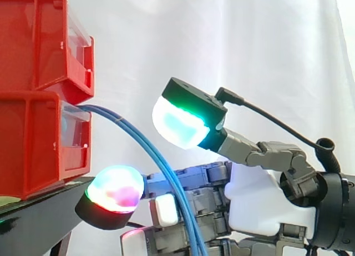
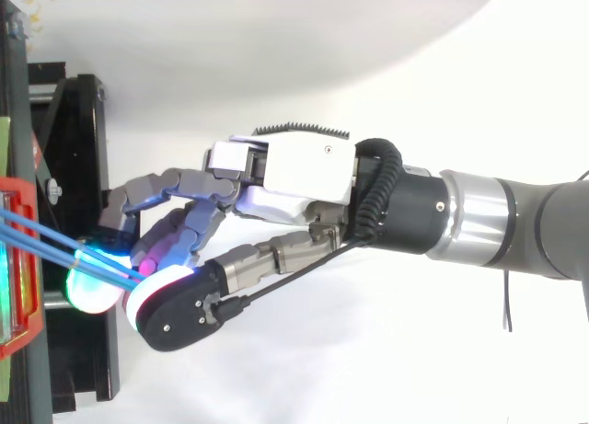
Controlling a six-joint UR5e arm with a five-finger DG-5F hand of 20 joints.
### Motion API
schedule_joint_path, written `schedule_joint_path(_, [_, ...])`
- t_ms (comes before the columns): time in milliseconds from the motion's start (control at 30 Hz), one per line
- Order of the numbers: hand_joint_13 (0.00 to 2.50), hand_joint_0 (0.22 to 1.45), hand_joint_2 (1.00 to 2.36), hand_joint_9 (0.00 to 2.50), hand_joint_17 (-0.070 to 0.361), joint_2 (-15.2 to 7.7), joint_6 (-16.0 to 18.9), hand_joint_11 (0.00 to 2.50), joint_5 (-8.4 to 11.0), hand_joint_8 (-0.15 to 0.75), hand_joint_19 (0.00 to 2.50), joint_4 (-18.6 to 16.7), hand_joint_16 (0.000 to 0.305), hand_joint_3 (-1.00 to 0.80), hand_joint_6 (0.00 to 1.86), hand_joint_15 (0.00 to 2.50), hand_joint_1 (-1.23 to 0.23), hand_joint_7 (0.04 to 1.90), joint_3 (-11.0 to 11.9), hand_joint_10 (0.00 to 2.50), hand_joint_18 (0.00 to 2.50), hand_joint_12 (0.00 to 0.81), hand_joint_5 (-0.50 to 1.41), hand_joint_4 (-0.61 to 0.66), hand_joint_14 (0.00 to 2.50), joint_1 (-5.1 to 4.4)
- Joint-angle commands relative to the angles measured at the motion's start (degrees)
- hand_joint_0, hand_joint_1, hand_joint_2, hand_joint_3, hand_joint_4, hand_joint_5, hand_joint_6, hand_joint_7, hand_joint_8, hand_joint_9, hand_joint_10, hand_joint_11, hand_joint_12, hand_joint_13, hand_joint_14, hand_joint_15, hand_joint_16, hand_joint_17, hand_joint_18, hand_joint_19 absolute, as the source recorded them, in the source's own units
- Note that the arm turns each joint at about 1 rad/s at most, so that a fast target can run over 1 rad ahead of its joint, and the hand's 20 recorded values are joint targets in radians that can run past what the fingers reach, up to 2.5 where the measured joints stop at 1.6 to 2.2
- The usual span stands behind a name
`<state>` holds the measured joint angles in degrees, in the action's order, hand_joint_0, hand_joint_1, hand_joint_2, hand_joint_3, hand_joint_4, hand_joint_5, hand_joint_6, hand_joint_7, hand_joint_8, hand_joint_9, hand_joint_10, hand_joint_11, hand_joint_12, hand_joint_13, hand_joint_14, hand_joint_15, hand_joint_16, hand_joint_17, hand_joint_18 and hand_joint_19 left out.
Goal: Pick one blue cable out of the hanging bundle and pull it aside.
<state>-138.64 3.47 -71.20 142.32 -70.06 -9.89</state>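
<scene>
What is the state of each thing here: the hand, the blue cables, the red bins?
hand, open, fingers spread around the cables.
blue cables, bundled, hanging from the lower bin.
red bins, stacked on the black stand.

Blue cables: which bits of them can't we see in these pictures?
- Side view: the lower ends of the blue cables are cut off by the bottom edge.
- Side view: where they start is hidden inside the lower red bin.
- Top view: their far part runs under the hand, which covers it.
- Both views: the strands lie too close together to count for sure.
</scene>
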Motion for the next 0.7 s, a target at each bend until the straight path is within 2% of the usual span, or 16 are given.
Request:
schedule_joint_path(0, [0.91, 0.59, 1.01, 1.18, 0.1, 0.5, 0.5, 0.5, -0.08, 0.381, 0.46, 2.5, 0.044, -0.42, 0.5, 0.45, -0.59, 1.01, 0.0, 0.02, 0.57, 0.379, -0.1, 0.33, 0.02, 0.22])
schedule_joint_path(133, [0.92, 0.59, 1.01, 1.18, 0.099, 0.8, 1.3, 0.5, -0.08, 0.379, 0.47, 3.7, 0.044, -0.41, 0.5, 0.46, -0.59, 1.05, 0.0, 0.02, 0.57, 0.378, -0.09, 0.32, 0.02, 0.66])
schedule_joint_path(200, [0.92, 0.59, 1.01, 1.18, 0.099, 1.8, 1.4, 0.51, -0.17, 0.38, 0.47, 5.1, 0.044, -0.41, 0.5, 0.45, -0.6, 1.06, 0.0, 0.02, 0.57, 0.379, -0.09, 0.32, 0.02, 0.92])
schedule_joint_path(500, [0.93, 0.61, 1.01, 1.19, 0.099, 4.1, 1.3, 0.53, -0.17, 0.38, 0.47, 9.2, 0.044, -0.4, 0.5, 0.47, -0.63, 1.12, 0.0, 0.02, 0.58, 0.376, -0.09, 0.3, 0.02, 1.01])
schedule_joint_path(600, [0.93, 0.61, 1.01, 1.19, 0.098, 4.5, 1.2, 0.53, -0.08, 0.379, 0.48, 9.7, 0.044, -0.4, 0.5, 0.47, -0.66, 1.18, 0.0, 0.02, 0.58, 0.374, -0.08, 0.27, 0.02, 1.01])
schedule_joint_path(667, [0.94, 0.62, 1.01, 1.19, 0.098, 4.9, 1.2, 0.52, -0.08, 0.373, 0.49, 9.9, 0.044, -0.37, 0.5, 0.48, -0.68, 1.28, 0.0, 0.02, 0.59, 0.376, -0.07, 0.21, 0.02, 1.01])
